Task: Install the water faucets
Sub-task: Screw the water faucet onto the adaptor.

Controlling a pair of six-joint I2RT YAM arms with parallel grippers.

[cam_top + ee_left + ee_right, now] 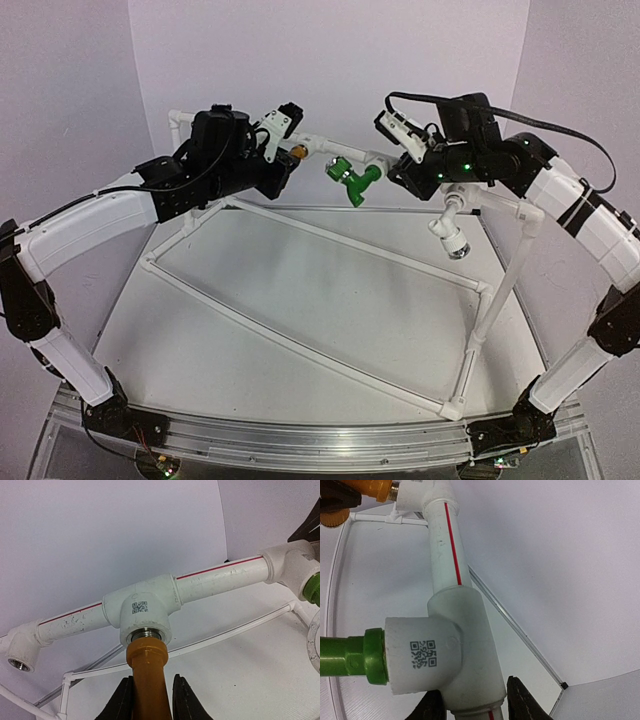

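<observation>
Half done, seemingly: clamps the yellow-orange faucet in the left gripper with its thread at the tee socket, pinches the tee fitting of the seated green faucet in the right gripper, calls next for screwing home.

The light is bright, even and diffuse, coming from above. In the top view the frame casts only faint, soft shadows on the table. The table's edges bow with wide-angle distortion and the picture's corners darken slightly. The rail at the table's near edge shows dull reflections.

In the left wrist view the orange tap is sharp, while the fingers beside it are black and featureless.

In the right wrist view the tee is crisp, the pipe shows mild glare, and the orange tap at the top left is blurred.
</observation>
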